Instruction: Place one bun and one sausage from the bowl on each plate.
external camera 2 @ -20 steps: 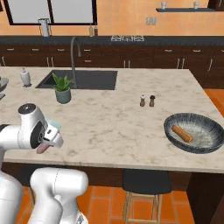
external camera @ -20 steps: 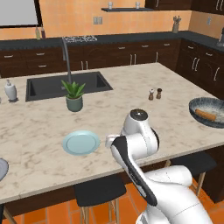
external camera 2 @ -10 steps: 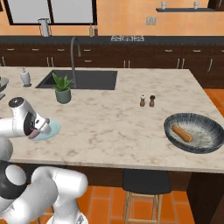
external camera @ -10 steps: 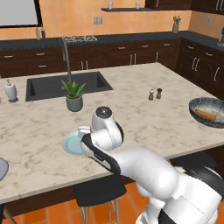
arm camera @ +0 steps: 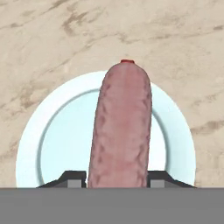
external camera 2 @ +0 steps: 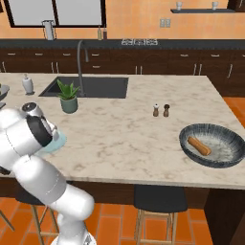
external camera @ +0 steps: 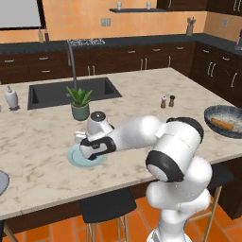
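My gripper point(arm camera: 117, 179) is shut on a long pinkish-red sausage point(arm camera: 122, 127), which sticks out from between the two dark fingertips point(arm camera: 72, 178). The sausage hangs right above the middle of the pale blue plate point(arm camera: 39, 144). In the left base view my gripper point(external camera: 87, 150) is low over that plate point(external camera: 74, 160), near the counter's front edge. The dark blue-grey bowl point(external camera 2: 213, 143) stands far to the right and holds one tan elongated piece point(external camera 2: 198, 146). The rim of the grey plate point(external camera: 1, 182) shows at the far left edge.
A potted plant point(external camera: 80, 104) stands just behind the pale blue plate, in front of the sink point(external camera: 71, 92) and its faucet point(external camera: 71, 52). Two shakers point(external camera: 167, 101) sit mid-counter. A soap bottle point(external camera: 12, 98) is at the left. Stools point(external camera: 106, 208) stand below the counter edge.
My arm has swung leftward along the counter's front with the sausage in the gripper. It now hangs over the pale blue plate.
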